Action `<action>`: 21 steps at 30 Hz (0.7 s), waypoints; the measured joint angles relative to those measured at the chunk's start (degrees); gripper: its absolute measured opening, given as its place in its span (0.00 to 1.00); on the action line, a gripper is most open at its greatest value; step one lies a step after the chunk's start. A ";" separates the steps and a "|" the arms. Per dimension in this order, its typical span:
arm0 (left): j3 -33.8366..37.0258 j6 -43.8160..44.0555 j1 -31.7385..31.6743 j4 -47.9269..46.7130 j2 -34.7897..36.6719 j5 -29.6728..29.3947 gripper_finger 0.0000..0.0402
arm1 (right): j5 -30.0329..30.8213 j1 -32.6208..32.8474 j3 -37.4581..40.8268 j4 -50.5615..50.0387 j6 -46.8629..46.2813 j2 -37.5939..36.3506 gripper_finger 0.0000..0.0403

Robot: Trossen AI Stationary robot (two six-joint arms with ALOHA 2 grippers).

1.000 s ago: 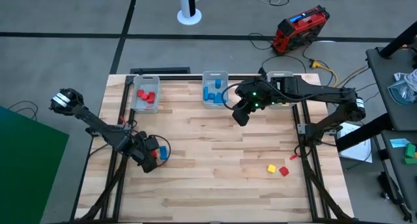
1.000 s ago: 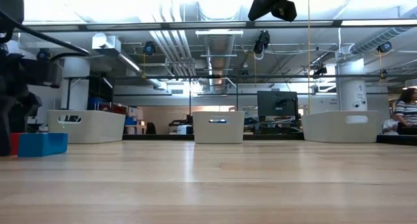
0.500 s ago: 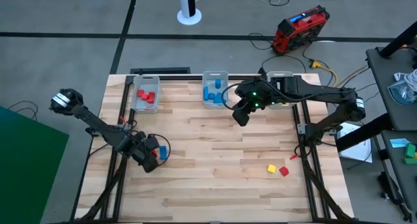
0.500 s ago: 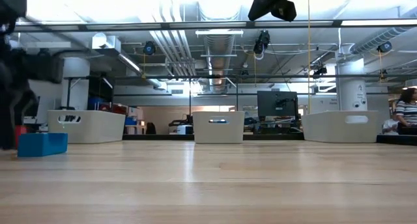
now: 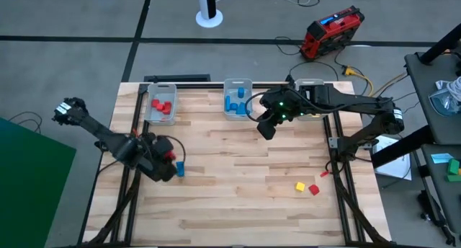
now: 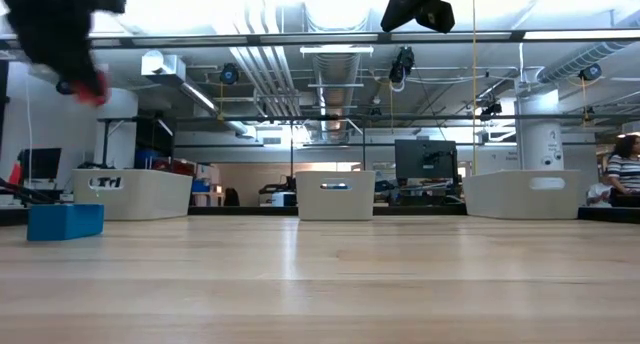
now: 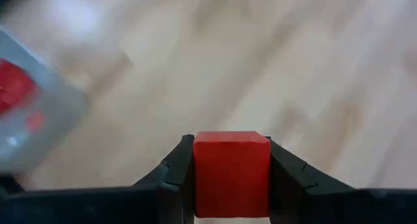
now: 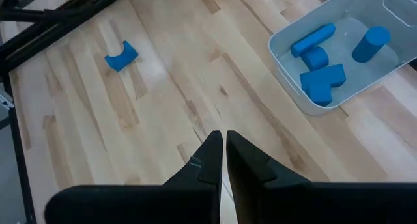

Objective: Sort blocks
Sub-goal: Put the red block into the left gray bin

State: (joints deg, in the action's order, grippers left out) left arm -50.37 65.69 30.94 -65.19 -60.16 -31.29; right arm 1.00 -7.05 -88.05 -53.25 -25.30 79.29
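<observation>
My left gripper [image 5: 166, 160] hangs above the table's left part, shut on a red block [image 7: 231, 172]. That block also shows as a red spot [image 6: 95, 87] high in the low view. A blue block [image 5: 179, 169] lies flat on the wood right beside the gripper. Near the right edge a yellow block [image 5: 300, 186] and another red block [image 5: 314, 189] lie on the table. My right gripper [image 8: 223, 144] is shut with nothing in it. It hovers high near the blue-block bin [image 5: 238, 98]. My left gripper pinches the red block between its two fingers, one finger [image 7: 176, 175] on each of two opposite sides [image 7: 199, 175]. The block is lifted clear of the table, its top face level in the wrist view.
Three clear bins stand along the far edge: one with red blocks [image 5: 160, 104], one with blue blocks [image 8: 339, 55], and a third [image 5: 310, 86] partly under the right arm. Bare wood fills the table's middle and near side.
My left gripper has risen from the table with the red block, which now hangs clear of the wood. It has drifted slightly toward the far-left. The blue block has stayed where it lay.
</observation>
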 joint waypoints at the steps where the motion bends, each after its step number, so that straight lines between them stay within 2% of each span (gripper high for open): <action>1: -0.82 0.29 -1.17 -0.33 0.51 -2.59 0.25 | 0.02 0.00 0.00 0.02 0.00 0.00 0.03; 3: -1.66 0.41 -4.77 -0.22 1.94 -6.53 0.25 | 0.03 0.00 0.00 0.04 0.00 0.00 0.03; 5: -1.72 -0.11 -9.68 0.22 3.48 -7.98 0.25 | 0.21 0.00 0.00 0.16 0.00 0.00 0.03; 12: -1.55 -12.11 -32.20 8.30 5.94 -7.52 0.25 | 0.43 0.02 0.00 2.34 1.32 0.00 0.03; 17: -1.55 -27.26 -50.98 20.99 4.77 4.36 0.25 | 0.41 0.00 0.07 2.58 1.33 0.00 0.03; 21: -1.53 -34.20 -64.80 26.24 2.11 10.68 0.25 | 0.41 0.00 0.07 2.59 1.33 0.00 0.03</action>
State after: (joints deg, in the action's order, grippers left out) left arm -51.90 31.49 -33.87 -38.95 -58.05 -20.62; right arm 1.41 -7.05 -87.99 -50.66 -23.97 79.29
